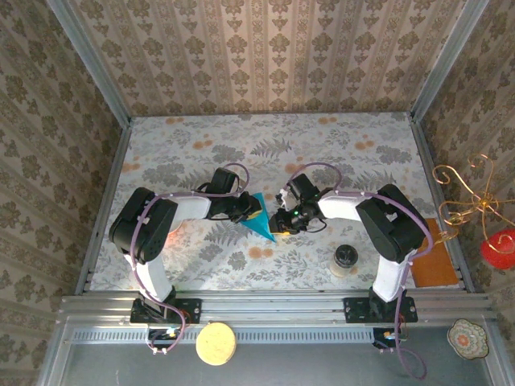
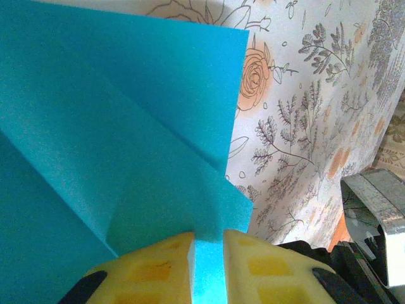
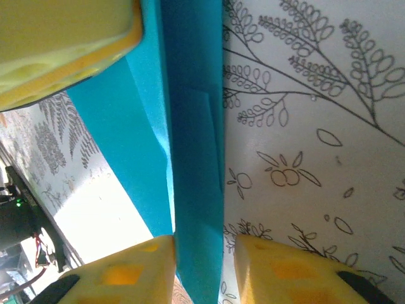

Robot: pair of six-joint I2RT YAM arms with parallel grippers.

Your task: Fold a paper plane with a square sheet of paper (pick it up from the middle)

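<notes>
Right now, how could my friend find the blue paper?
Look at the middle of the flowery table, where the left gripper and right gripper meet. They pinch the teal-blue paper, a pointed triangle. The other sheet is orange-brown and lies flat far right.

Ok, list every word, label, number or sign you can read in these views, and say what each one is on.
No text can be read.
Blue paper: plain, no print.
Tablecloth: flowers and leaves, no words.
Small jar: too small to tell whether it bears a label.
</notes>
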